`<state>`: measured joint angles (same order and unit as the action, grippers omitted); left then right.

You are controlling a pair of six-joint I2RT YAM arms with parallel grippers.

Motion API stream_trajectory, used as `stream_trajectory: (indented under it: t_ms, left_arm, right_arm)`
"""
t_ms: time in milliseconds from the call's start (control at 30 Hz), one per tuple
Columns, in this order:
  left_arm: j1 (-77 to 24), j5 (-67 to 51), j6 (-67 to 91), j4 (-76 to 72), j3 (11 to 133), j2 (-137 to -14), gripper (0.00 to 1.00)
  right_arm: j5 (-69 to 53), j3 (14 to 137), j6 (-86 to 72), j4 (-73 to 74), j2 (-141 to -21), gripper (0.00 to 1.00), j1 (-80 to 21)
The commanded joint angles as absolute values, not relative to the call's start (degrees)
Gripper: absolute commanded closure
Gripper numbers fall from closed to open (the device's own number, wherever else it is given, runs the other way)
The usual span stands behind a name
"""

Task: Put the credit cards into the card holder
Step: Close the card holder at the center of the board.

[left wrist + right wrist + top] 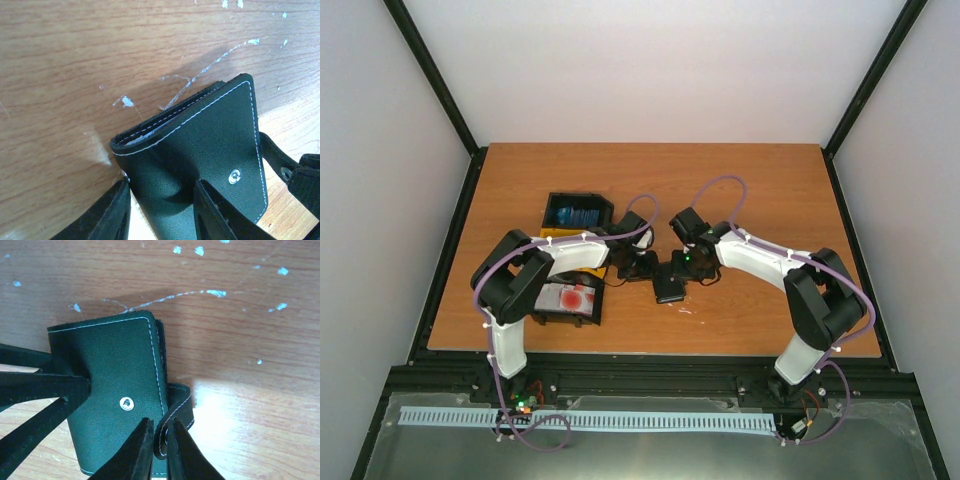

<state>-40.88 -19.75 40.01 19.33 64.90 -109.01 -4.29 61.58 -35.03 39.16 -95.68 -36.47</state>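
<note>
On the wooden counter [760, 190] you have two black and yellow open plastic bins at the left. The far bin [578, 197] contains blue cards [578, 215], the near bin [563, 320] holds a white card with red blotches [572, 298], and the left arm crosses between them. The dark green folded leather card holder [670, 288] is at the middle of the counter, right of the bins, between both arms. It is folded closed, with white stitching and a metal snap stud [234, 176] on its face. The left fingers [117, 215] straddle one side of it. The right fingers [137, 455] are clenched on its snap tab [177, 407].
</note>
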Motion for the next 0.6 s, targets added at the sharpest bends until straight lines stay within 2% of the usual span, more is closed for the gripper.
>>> stream_trajectory:
  t_ms: [0, 100, 200, 300, 533, 567]
  left_arm:
    - [-41.08, -17.68, 40.48, 21.97, 63.91, -111.51, 0.63]
    - [-41.05, -17.83, 40.42, 21.89, 63.81, -111.45, 0.63]
    - [-41.04, -17.84, 40.37, 21.82, 63.73, -111.41, 0.63]
    - [-41.04, -17.82, 40.39, 21.71, 63.63, -111.4, 0.64]
    - [-41.04, -18.01, 40.13, 21.56, 63.52, -111.36, 0.64]
    - [-41.04, -18.2, 40.08, 21.39, 63.46, -111.3, 0.64]
  right_arm:
    - [-1.38, 62.78, -35.69, 41.91, -95.58, 0.86, -37.46]
    - [-1.63, 62.75, -35.13, 41.59, -95.39, 0.75, -37.85]
    - [-2.87, 62.77, -35.03, 40.81, -95.76, 0.73, -37.88]
    - [-2.72, 62.89, -35.27, 40.26, -95.92, 0.76, -37.97]
    - [-1.2, 63.53, -35.82, 40.27, -95.77, 0.97, -37.97]
    - [-1.34, 63.53, -35.85, 40.07, -95.53, 0.97, -37.97]
